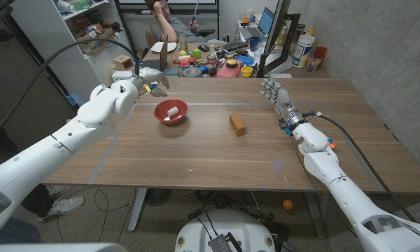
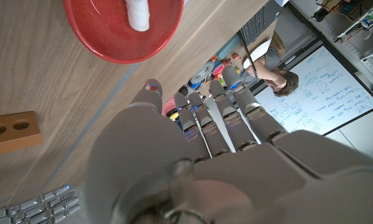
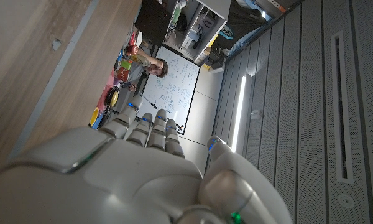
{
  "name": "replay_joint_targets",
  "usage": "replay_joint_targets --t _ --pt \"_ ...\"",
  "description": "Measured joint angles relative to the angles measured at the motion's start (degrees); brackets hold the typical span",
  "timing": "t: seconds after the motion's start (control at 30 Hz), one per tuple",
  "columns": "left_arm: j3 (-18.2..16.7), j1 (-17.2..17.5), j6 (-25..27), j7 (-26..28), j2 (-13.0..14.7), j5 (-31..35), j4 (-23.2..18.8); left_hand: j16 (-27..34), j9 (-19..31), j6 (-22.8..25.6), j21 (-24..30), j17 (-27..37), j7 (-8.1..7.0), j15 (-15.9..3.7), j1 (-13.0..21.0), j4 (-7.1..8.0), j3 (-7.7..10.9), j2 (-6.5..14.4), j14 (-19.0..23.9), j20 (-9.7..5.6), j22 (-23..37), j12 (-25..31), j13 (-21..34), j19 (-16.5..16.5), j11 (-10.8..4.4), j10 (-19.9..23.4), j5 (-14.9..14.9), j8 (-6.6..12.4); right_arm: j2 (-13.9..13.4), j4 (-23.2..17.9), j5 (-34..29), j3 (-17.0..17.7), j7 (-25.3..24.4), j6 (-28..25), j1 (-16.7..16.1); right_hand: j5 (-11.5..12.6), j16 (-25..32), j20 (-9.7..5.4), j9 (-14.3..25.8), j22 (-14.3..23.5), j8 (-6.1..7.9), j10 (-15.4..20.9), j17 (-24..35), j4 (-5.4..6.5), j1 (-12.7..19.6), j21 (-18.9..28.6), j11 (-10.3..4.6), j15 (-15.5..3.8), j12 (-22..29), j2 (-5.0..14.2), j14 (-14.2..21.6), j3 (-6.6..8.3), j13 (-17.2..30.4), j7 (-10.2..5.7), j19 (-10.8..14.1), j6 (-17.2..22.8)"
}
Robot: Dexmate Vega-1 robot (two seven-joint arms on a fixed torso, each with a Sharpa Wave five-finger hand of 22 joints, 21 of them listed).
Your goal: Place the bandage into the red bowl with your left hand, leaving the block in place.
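The red bowl sits left of the table's middle with the white bandage roll lying inside it; the left wrist view shows the same bowl and roll. A brown wooden block with two holes lies on the table to the bowl's right, also seen as a block in the left wrist view. My left hand hovers above and behind the bowl, fingers extended and apart, holding nothing. My right hand is at the table's right, fingers straight, empty.
A separate desk behind the table is crowded with colourful clutter. A person sits behind it by a whiteboard. Shelves stand at the back left. Bare wood lies between the block and my right hand.
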Motion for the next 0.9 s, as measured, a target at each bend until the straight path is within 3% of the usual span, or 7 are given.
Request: replay_joint_targets --t 0.33,0.53,0.8,0.9 --pt "-6.12 5.84 0.58 9.34 1.13 -3.12 -2.61 -0.37 -0.16 -3.92 -3.03 -0.63 -0.58 0.38 -4.58 2.31 -1.78 -0.53 -4.73 2.41 0.00 -0.81 -0.39 -3.03 0.92 -4.44 0.66 -1.52 -0.62 -3.03 -0.23 -0.07 -1.81 -0.85 -2.15 0.00 0.00 0.21 0.00 0.00 0.00 0.00 0.00 0.00 -0.29 -0.20 0.00 0.00 0.00 -0.29 0.00 0.00 0.00 0.00 0.21 0.00" --pt "-9.20 8.54 0.13 14.30 1.19 -5.52 -3.08 -0.45 -0.43 -10.08 -6.58 -1.92 -0.66 0.62 -8.00 4.00 -2.96 -0.46 -11.48 4.71 0.01 -1.33 -1.10 -6.76 1.77 -10.20 1.50 -2.46 -0.98 -5.46 -0.65 -0.08 -3.44 -1.50 -4.03 0.00 0.00 0.21 0.00 0.00 0.00 0.00 0.00 0.17 -0.29 -0.20 0.00 0.00 0.00 -0.29 0.00 -0.17 0.00 0.00 0.20 0.00" --pt "-13.97 12.34 -2.06 20.49 1.33 -8.94 -3.06 -0.44 -0.42 -15.13 -8.86 -2.89 -1.64 0.80 -11.99 6.37 -4.43 -0.11 -14.88 5.82 0.01 -1.33 -1.66 -8.49 3.05 -14.36 1.94 -2.67 -1.53 -10.25 -2.06 -0.08 -7.87 -2.06 -8.20 0.00 0.00 0.21 0.00 0.00 0.00 0.00 0.00 0.17 -0.52 -0.20 0.00 0.00 0.00 -0.52 0.00 -0.17 0.00 0.00 0.20 0.00" --pt "-15.61 13.63 -4.10 23.96 1.26 -11.37 -2.70 -0.44 -0.69 -16.67 -9.64 -3.11 -1.89 0.82 -13.77 7.38 -4.96 -0.03 -15.76 6.24 0.01 -1.33 -1.92 -8.91 3.30 -15.86 1.94 -2.67 -2.04 -13.79 -2.72 -0.08 -9.85 -2.08 -11.77 0.00 0.00 0.21 0.00 0.00 0.00 0.00 0.00 0.17 -0.52 -0.20 0.00 0.00 0.00 -0.52 0.00 -0.17 0.00 0.04 0.20 0.04"
